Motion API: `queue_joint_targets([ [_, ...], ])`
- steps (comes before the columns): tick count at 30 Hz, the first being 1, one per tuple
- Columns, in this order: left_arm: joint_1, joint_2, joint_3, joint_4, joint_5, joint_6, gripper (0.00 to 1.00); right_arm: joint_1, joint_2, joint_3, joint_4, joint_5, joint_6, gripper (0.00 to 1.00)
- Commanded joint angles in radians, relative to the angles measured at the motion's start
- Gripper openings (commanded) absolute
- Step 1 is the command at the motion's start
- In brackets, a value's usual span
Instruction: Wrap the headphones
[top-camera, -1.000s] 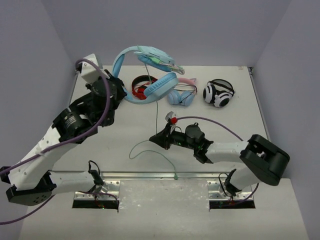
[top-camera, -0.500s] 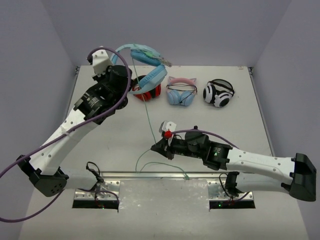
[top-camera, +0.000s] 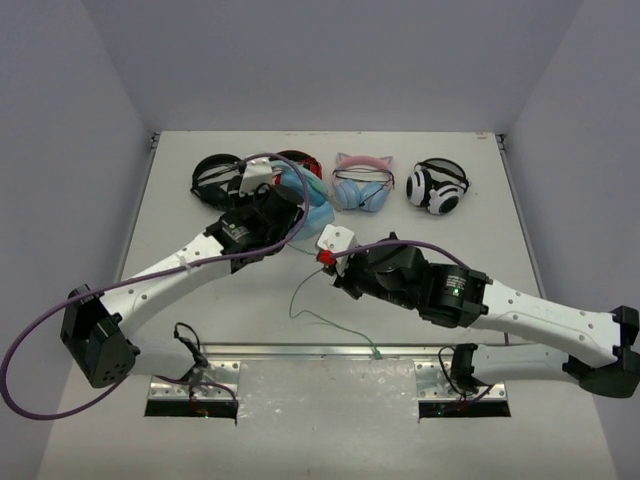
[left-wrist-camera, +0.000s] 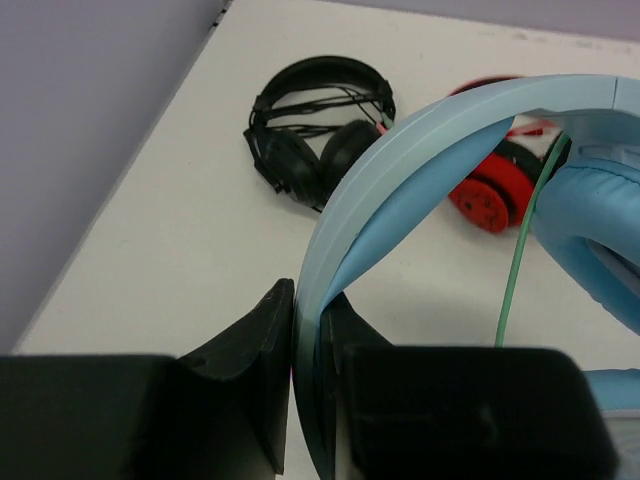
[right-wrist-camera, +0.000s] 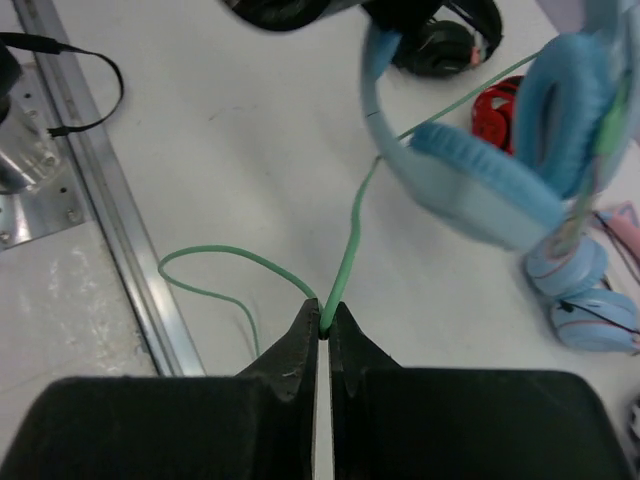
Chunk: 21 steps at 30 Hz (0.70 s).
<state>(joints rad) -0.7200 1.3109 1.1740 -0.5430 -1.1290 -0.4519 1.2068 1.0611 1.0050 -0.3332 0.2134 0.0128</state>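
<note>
The light-blue headphones (top-camera: 312, 212) hang well above the table in front of the back row. My left gripper (top-camera: 288, 212) is shut on their smooth headband (left-wrist-camera: 450, 130), which runs up between the jaws (left-wrist-camera: 310, 300). One padded cup (left-wrist-camera: 590, 230) shows at the right of the left wrist view. The thin pale-green cable (right-wrist-camera: 350, 250) drops from the headphones (right-wrist-camera: 480, 190). My right gripper (right-wrist-camera: 325, 318) is shut on it, right at the fingertips. In the top view that gripper (top-camera: 330, 272) sits just right of the headphones. The slack cable (top-camera: 330, 325) loops toward the near edge.
Along the back lie a black pair (top-camera: 215, 178), a red pair (top-camera: 300, 160), a blue pair with pink cat ears (top-camera: 362, 185) and a white-and-black pair (top-camera: 437, 187). A metal rail (right-wrist-camera: 110, 220) runs along the table's near edge.
My left arm has brought the headphones down from high at the back to a lower place, still well above the table. My right gripper has moved mainly up, keeping hold of the cable.
</note>
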Motion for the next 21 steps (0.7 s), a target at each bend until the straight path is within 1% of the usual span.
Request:
queue_joint_targets([
  [1, -0.055, -0.052, -0.04, 0.207, -0.006, 0.071, 0.0, 0.005, -0.006, 0.079, -0.06, 0.158, -0.16, 0.01],
  [3, -0.087, -0.048, -0.06, 0.212, 0.05, 0.1, 0.0, 0.005, 0.014, 0.105, -0.058, 0.229, -0.215, 0.01],
  [6, -0.128, -0.055, -0.089, 0.172, 0.09, 0.122, 0.0, -0.003, 0.043, 0.139, -0.053, 0.323, -0.293, 0.01],
  [10, -0.157, -0.067, -0.112, 0.094, 0.146, 0.15, 0.0, -0.035, 0.051, 0.168, -0.053, 0.346, -0.353, 0.01],
  [14, -0.174, -0.145, -0.155, 0.066, 0.204, 0.153, 0.0, -0.073, 0.031, 0.155, -0.053, 0.342, -0.353, 0.01],
  [16, -0.176, -0.189, -0.163, 0.066, 0.251, 0.197, 0.0, -0.107, 0.013, 0.13, -0.032, 0.359, -0.365, 0.01],
  [17, -0.177, -0.199, -0.157, 0.046, 0.3, 0.211, 0.0, -0.139, 0.004, 0.101, -0.008, 0.36, -0.367, 0.01],
  [19, -0.18, -0.21, -0.145, 0.026, 0.365, 0.277, 0.0, -0.167, -0.021, 0.078, 0.011, 0.336, -0.382, 0.01],
  [21, -0.182, -0.2, -0.119, -0.034, 0.371, 0.32, 0.0, -0.185, -0.032, 0.058, 0.019, 0.33, -0.398, 0.01],
])
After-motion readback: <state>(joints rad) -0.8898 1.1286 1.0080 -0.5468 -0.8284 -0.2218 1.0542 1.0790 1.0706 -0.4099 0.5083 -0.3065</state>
